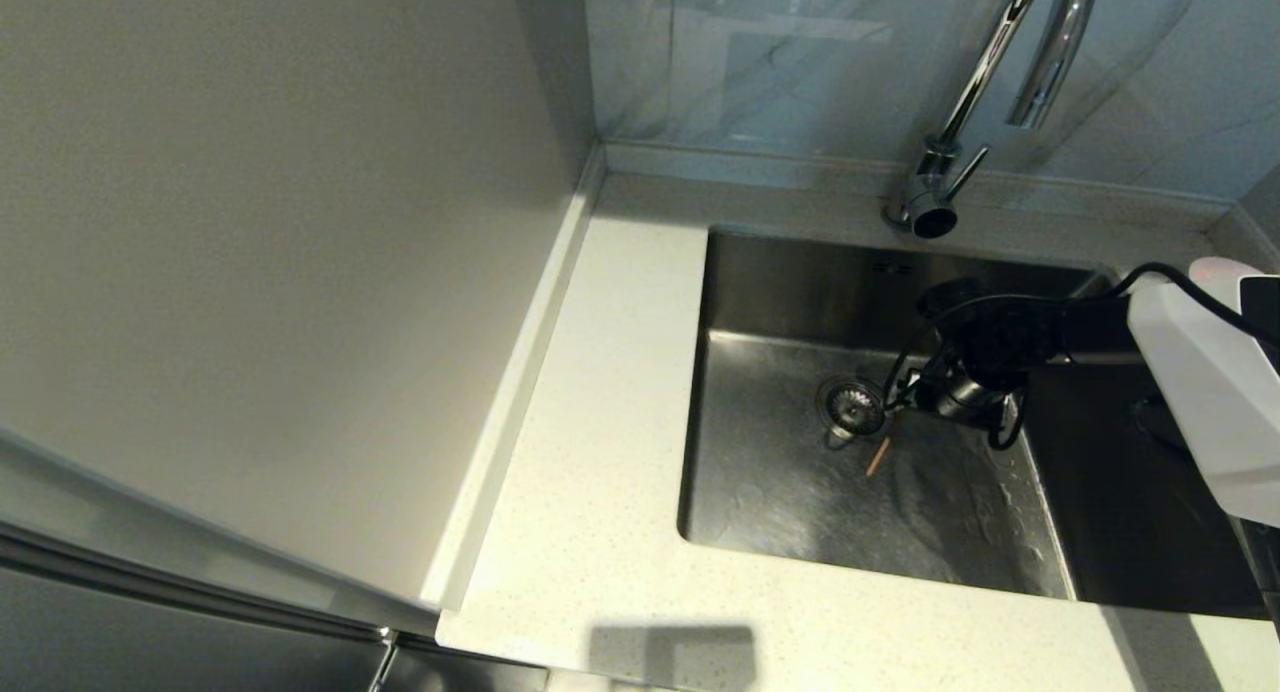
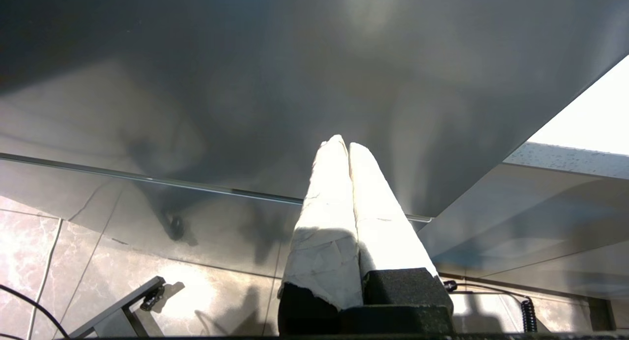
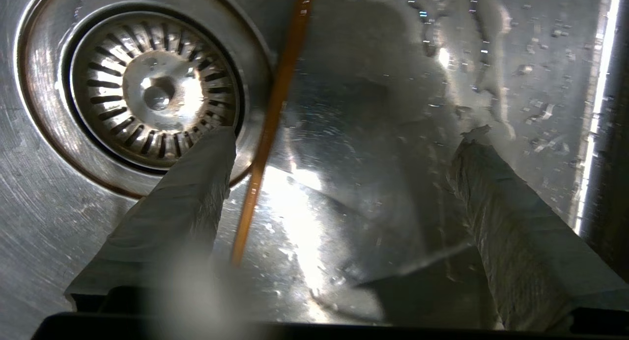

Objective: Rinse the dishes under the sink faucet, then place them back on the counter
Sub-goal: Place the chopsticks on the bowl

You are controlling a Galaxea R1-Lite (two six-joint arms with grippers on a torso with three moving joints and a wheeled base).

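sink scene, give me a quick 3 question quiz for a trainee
1. True or false: the right gripper is shut on the chopstick.
2. Where does the chopstick lie? A) on the counter B) on the sink floor beside the drain C) under the faucet spout, held up
3. Fill in: the left gripper, parked away from the sink, has its fingers ____.

Key
1. False: its jaws stand wide open, with the chopstick lying between the fingers, close to one of them.
2. B
3. shut
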